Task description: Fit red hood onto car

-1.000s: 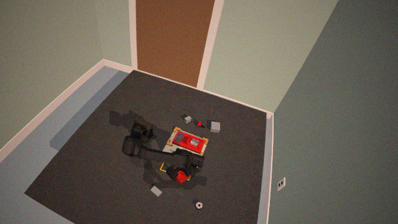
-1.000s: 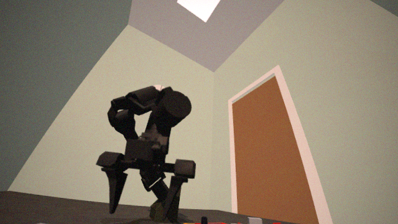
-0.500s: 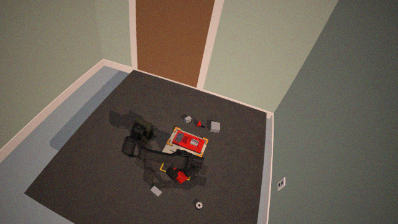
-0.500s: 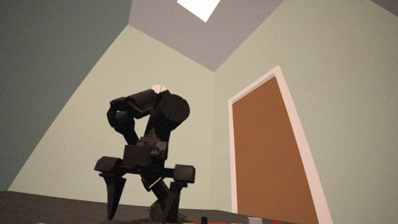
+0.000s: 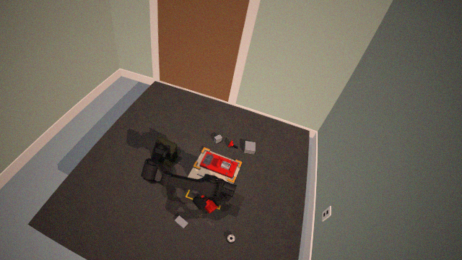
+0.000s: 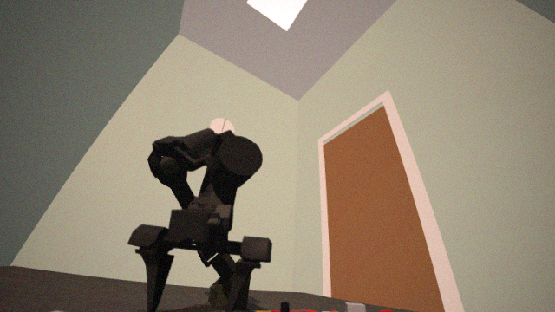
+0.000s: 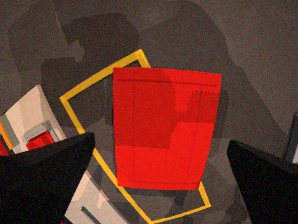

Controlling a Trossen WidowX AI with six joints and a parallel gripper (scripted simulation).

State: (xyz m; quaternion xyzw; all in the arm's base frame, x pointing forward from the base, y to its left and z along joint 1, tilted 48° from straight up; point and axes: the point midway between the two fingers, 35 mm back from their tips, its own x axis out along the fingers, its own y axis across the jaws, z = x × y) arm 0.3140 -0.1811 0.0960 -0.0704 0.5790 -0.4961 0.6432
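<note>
The hood [image 5: 210, 206] [image 7: 165, 130], a red shell, lies roof up and skewed across a yellow outline [image 7: 100, 76] on the table. My gripper [image 6: 194, 305] [image 7: 164, 144] is open and empty above it, pointing down. In the wrist view one finger is at each side of the hood, with a gap to both. The red chassis [image 5: 232, 172] sits between orange corner brackets on a pale board, with the silver engine block [image 5: 226, 165] on its deck. The board [image 7: 97, 192] shows at the wrist view's left. The four pegs are too small to tell.
Beyond the chassis are a small grey block [image 5: 218, 139], a small red piece [image 5: 231, 144] and a larger grey box [image 5: 250, 147]. A flat grey block [image 5: 181, 221] and a white ring [image 5: 231, 238] lie on the hood's other side. The arm passes over the board's near edge.
</note>
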